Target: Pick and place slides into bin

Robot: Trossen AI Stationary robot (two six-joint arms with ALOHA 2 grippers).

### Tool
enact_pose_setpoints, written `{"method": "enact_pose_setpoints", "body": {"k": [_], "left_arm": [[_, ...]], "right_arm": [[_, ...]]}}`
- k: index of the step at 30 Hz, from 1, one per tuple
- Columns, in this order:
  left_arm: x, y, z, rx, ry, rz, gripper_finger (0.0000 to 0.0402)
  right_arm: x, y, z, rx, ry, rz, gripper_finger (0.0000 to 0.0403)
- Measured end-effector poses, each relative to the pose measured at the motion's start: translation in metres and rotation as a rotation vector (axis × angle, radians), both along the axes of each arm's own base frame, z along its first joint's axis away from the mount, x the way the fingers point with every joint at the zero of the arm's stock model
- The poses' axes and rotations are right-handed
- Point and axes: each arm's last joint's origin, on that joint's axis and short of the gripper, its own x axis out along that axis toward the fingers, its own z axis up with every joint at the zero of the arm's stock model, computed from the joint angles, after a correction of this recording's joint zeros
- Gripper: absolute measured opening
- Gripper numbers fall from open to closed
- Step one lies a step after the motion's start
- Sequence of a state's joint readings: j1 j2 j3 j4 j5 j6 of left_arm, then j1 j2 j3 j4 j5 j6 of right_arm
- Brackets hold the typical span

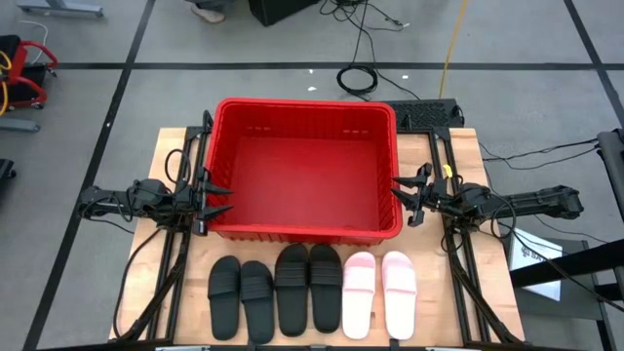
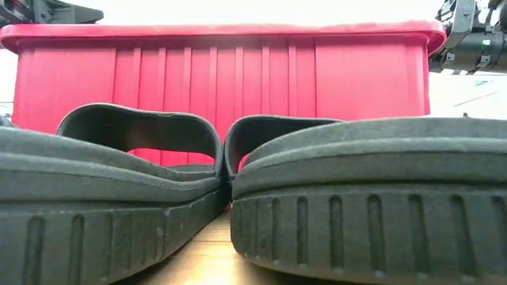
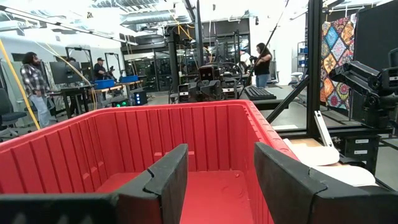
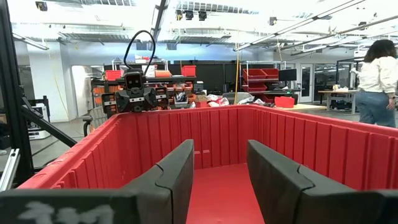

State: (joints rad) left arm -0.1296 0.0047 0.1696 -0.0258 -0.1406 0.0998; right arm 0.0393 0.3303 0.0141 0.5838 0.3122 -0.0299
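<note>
Large rectangular red plastic bin (image 1: 304, 171) at worktop (image 1: 487, 283) centre, nothing visible inside. Six wide-strap slides in a row at 6 o'clock of it: four black slides (image 1: 276, 290) toward 7, two pale pink slides (image 1: 379, 292) toward 5. Left claw (image 1: 216, 199) at the bin's 9 o'clock wall, fingers spread, holding nothing. Right claw (image 1: 402, 199) at the 3 o'clock wall, spread likewise, holding nothing.

From my table-level camera, two black slides (image 2: 238, 214) fill the foreground, cut off at the frame's sides and bottom. They hide the lower part of the bin (image 2: 222, 71) and the remaining slides. I cannot make out the room beyond.
</note>
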Motion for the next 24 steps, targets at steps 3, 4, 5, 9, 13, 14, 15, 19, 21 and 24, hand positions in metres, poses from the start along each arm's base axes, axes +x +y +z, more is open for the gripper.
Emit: {"method": "enact_pose_setpoints", "body": {"k": [3, 4, 5, 9, 13, 14, 15, 19, 21, 24], "left_arm": [[0.0000, 0.0000, 0.0000, 0.000, 0.000, 0.000, 0.0189], [0.0000, 0.0000, 0.0000, 0.000, 0.000, 0.000, 0.0189], [0.0000, 0.0000, 0.0002, 0.000, -0.002, 0.000, 0.0189], [-0.0003, 0.0000, 0.0020, -0.003, -0.020, 0.000, 0.0189], [-0.0003, 0.0000, 0.0020, -0.003, -0.021, 0.000, 0.0189], [-0.0003, 0.0000, 0.0020, -0.003, -0.021, 0.000, 0.0189], [-0.0003, 0.0000, 0.0019, -0.003, -0.021, 0.000, 0.0189], [-0.0004, 0.0000, 0.0025, -0.003, -0.026, 0.000, 0.0189], [-0.0005, 0.0001, 0.0031, -0.005, -0.032, 0.000, 0.0189], [-0.0004, -0.0001, 0.0029, -0.054, -0.032, -0.011, 0.0189]], "right_arm": [[0.0000, 0.0000, 0.0000, 0.000, 0.000, 0.000, 0.0139], [0.0000, 0.0000, 0.0000, 0.000, 0.000, 0.000, 0.0139], [0.0000, 0.0000, 0.0001, 0.000, 0.000, 0.000, 0.0139], [0.0000, 0.0000, -0.0001, 0.000, 0.000, 0.000, 0.0139], [-0.0001, 0.0000, 0.0004, 0.000, -0.004, 0.000, 0.0139], [-0.0001, 0.0000, 0.0003, 0.000, -0.003, 0.000, 0.0139], [0.0000, 0.0000, 0.0002, 0.000, -0.002, 0.000, 0.0139], [0.0000, 0.0000, 0.0003, 0.000, -0.003, 0.000, 0.0139], [0.0000, 0.0000, 0.0003, 0.000, -0.003, 0.000, 0.0139], [0.0000, 0.0000, 0.0001, 0.013, -0.006, 0.003, 0.0139]]}}
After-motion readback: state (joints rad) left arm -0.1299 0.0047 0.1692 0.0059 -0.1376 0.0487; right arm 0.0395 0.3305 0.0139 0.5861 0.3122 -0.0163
